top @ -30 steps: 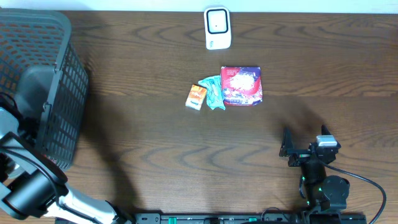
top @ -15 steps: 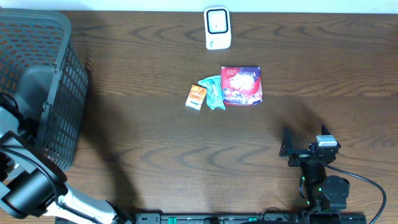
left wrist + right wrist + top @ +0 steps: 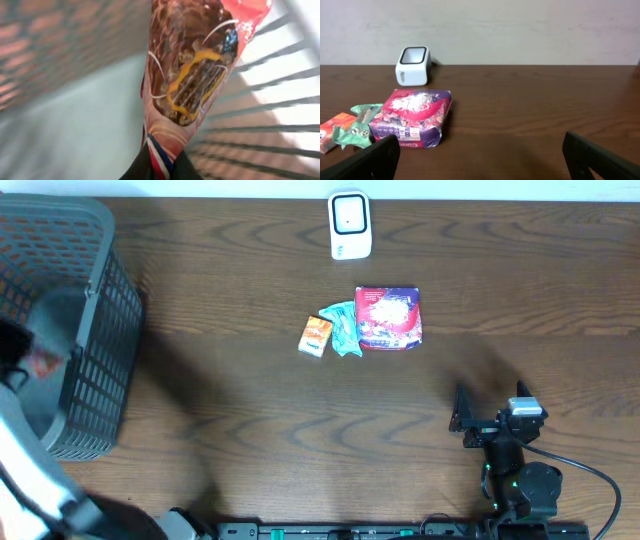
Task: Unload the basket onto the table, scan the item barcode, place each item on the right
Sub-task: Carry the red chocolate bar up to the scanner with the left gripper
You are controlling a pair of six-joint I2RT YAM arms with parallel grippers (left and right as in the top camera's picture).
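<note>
My left gripper (image 3: 161, 167) is shut on the lower edge of a brown and red snack packet (image 3: 192, 75) with yellow print, held inside the grey mesh basket (image 3: 100, 300). In the overhead view the left arm is a blur at the left edge, with a reddish patch of the packet (image 3: 42, 363) by the basket. The white barcode scanner (image 3: 350, 225) stands at the table's far edge, also in the right wrist view as the scanner (image 3: 413, 66). My right gripper (image 3: 490, 418) rests open and empty at the front right, far from it.
A red and purple pack (image 3: 389, 318), a green packet (image 3: 342, 328) and a small orange box (image 3: 316, 335) lie together mid-table below the scanner. The basket's ribbed wall (image 3: 280, 85) stands close to the right of the held packet.
The left gripper has shut on the snack packet in the basket, and the left arm now blurs in the overhead view as it moves. The right arm is unchanged.
</note>
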